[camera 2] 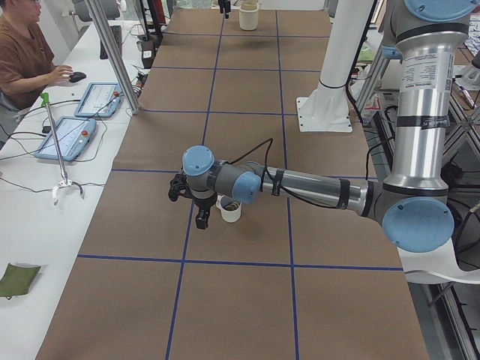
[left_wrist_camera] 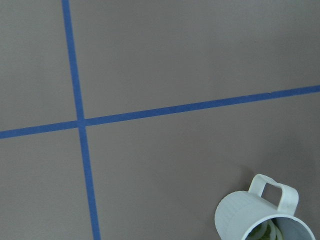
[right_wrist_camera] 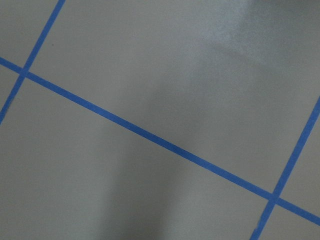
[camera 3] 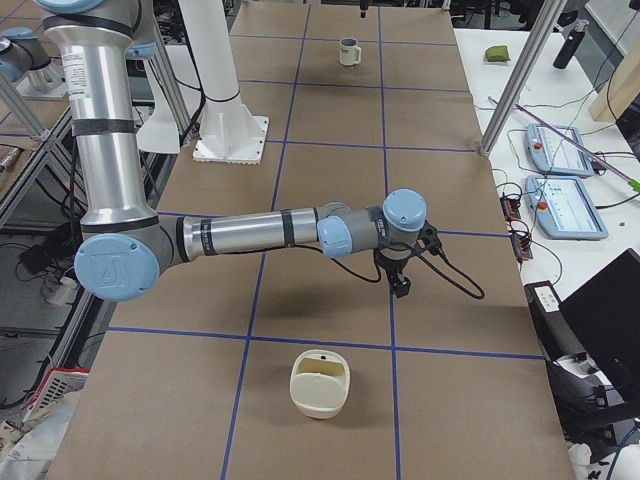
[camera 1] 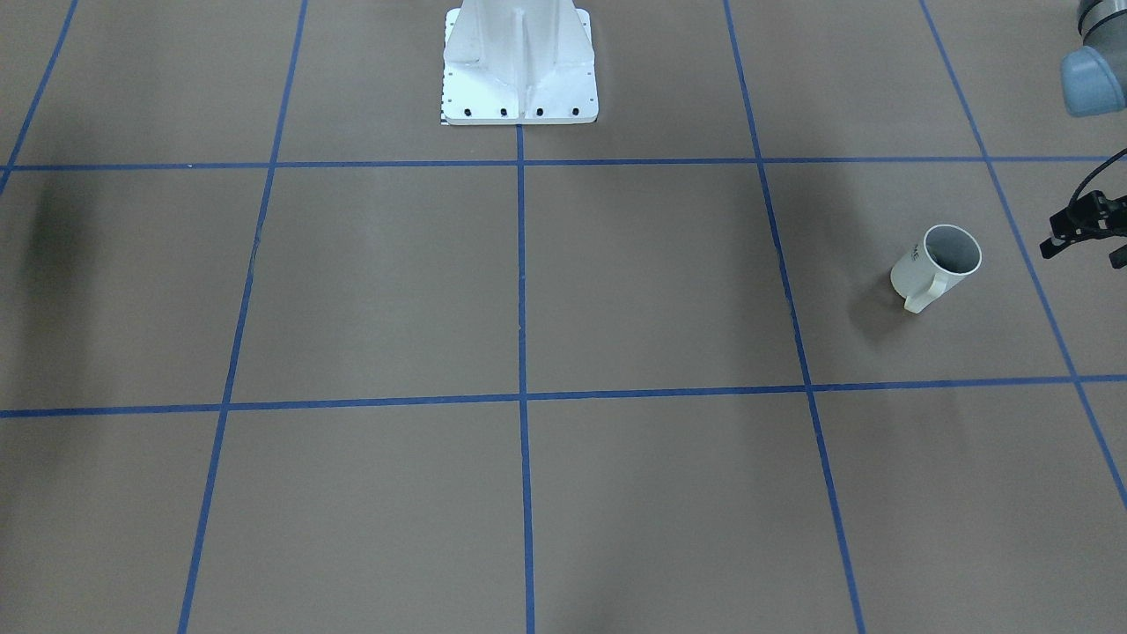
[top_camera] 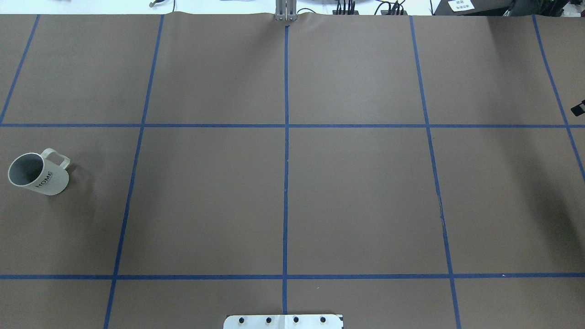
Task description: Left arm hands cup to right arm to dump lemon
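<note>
Cup (left_wrist_camera: 250,212) with lemon (left_wrist_camera: 261,232) inside stands upright at the left end of the desk (top_camera: 356,196), near my left claw (camera 2: 201,219). Right claw (camera 3: 401,288) hangs by a cream tub (camera 3: 320,385). I can't tell either claw's grip.

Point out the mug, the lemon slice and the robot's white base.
mug (top_camera: 54,183): overhead view, side wall beside the lettering.
lemon slice (left_wrist_camera: 265,231): left wrist view, green part showing inside the mug.
white base (camera 1: 563,104): front-facing view, flat foot plate.
</note>
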`<state>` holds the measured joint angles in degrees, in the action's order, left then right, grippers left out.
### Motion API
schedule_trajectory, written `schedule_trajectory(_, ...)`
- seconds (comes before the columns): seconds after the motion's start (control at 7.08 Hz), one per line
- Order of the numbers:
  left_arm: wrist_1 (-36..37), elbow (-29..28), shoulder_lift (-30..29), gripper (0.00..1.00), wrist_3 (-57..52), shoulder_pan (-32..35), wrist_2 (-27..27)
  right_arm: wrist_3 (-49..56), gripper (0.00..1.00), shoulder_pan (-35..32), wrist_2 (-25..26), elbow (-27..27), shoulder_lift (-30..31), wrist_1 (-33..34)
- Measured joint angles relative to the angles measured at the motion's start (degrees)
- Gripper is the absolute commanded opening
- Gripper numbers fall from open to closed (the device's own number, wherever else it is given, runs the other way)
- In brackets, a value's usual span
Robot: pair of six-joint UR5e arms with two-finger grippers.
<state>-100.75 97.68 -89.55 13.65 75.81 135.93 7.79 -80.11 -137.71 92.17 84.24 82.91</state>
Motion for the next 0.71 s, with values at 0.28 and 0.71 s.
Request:
schedule_trajectory(0.28,-0.46,0.04,0.62,1.00,2.71,-2.54,-1.12,-0.05,1.00,0.44,0.04,0.19,0.00,-0.11)
schedule_trajectory(0.71,-0.58,0.08,1.24,1.00,4.28,-7.74,-2.58,-0.17,1.00,0.69,-0.12,1.14,0.35,-0.37)
